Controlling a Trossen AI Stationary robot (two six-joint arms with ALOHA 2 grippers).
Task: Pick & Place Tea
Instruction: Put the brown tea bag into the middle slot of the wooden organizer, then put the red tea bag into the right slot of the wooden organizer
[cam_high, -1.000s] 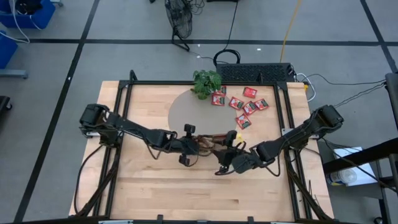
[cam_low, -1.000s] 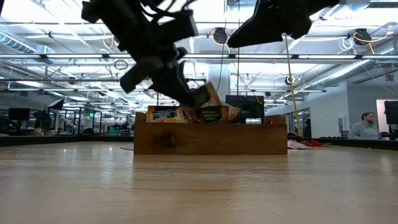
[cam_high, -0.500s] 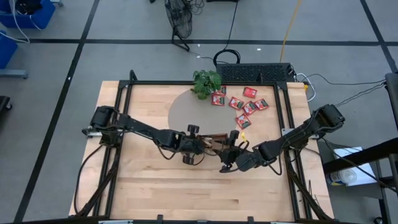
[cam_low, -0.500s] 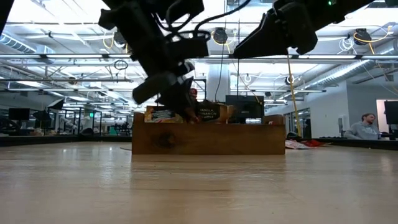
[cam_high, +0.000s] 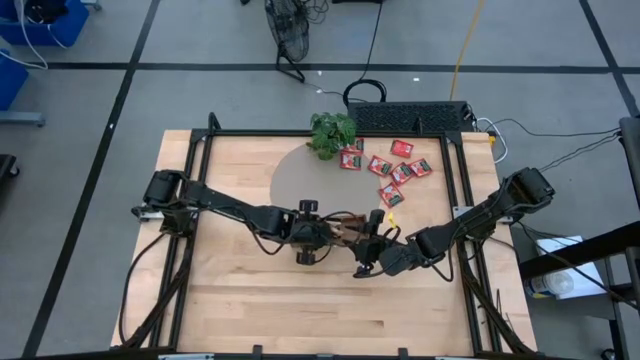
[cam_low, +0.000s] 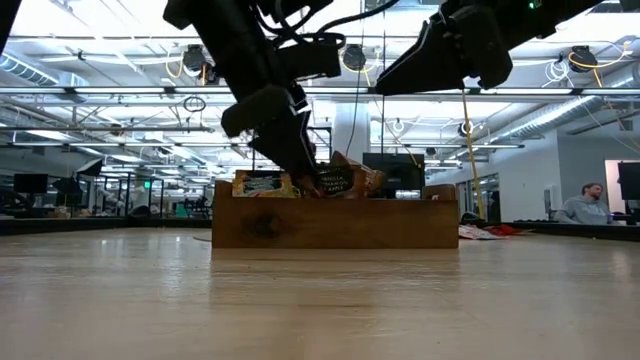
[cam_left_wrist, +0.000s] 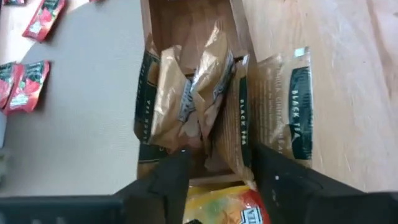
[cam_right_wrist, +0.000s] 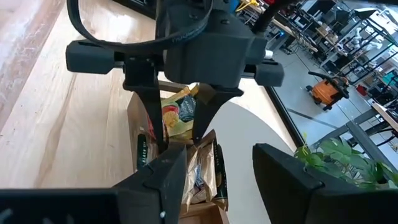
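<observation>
A wooden tray (cam_low: 336, 222) at the middle of the table is seen partly filled with tea packets (cam_left_wrist: 186, 99), gold and beige ones standing upright and crowded together in its compartments. The left gripper (cam_right_wrist: 180, 121) is poised directly over the tray, its two fingers (cam_right_wrist: 149, 118) parted and pointing down among the packets; nothing is seen clamped between them, and a gold packet (cam_left_wrist: 208, 84) sits just beyond the fingertips, tilted against its neighbours, apparently just let go. A yellow-and-red packet (cam_left_wrist: 227, 208) lies close beneath the same fingers. The right gripper (cam_right_wrist: 214, 174) is held above the tray, fingers spread apart and empty, aimed toward the left one. Well away from both sets of fingers, a loose cluster of red packets (cam_high: 392, 165) is left lying flat, mostly on the bare table to the right of the round grey mat (cam_high: 295, 175), near a potted plant (cam_high: 332, 133). The task is judged to be partway done: a good number of packets are placed in the tray, while about eight red ones remain to be picked up and carried over.
</observation>
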